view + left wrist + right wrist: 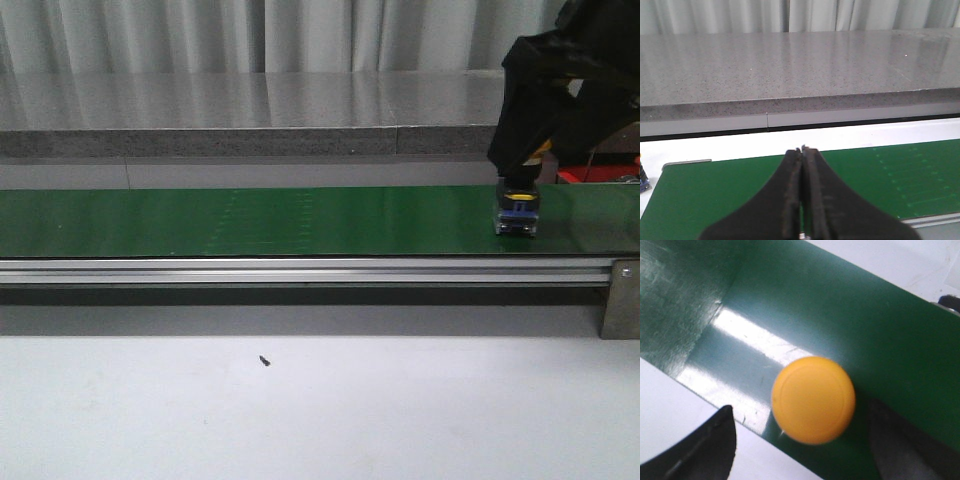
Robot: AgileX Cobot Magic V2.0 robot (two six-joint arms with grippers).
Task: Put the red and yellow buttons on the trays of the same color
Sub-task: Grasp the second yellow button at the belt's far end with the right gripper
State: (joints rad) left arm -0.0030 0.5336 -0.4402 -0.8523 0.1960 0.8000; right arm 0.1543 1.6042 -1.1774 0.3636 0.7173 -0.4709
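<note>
The yellow button (813, 400) sits on the green belt (250, 222), far over toward the right end of the desk. In my front view I see it as a small thing with a yellow top (518, 197) and a blue and grey base, right under the right arm's black wrist.

My right gripper (800, 440) is spread wide. In the right wrist view one dark finger (700, 450) shows on one side of the button and the other finger on the other side. Both stay apart from the round yellow cap, so nothing is squeezed. The cap is smooth, with a thin ring near its rim, and the shiny belt lies under it.

My left gripper (802, 200) is pressed shut with nothing in it. Its two black fingers (790, 195) meet in a thin line. In the left wrist view it hangs above the belt. A long grey stone shelf (790, 70) runs along the back of the desk, behind the belt.

A silver rail (300, 270) runs along the front edge of the belt. A tiny dark speck (264, 361) lies on the pale desk (300, 420) near the front middle.
</note>
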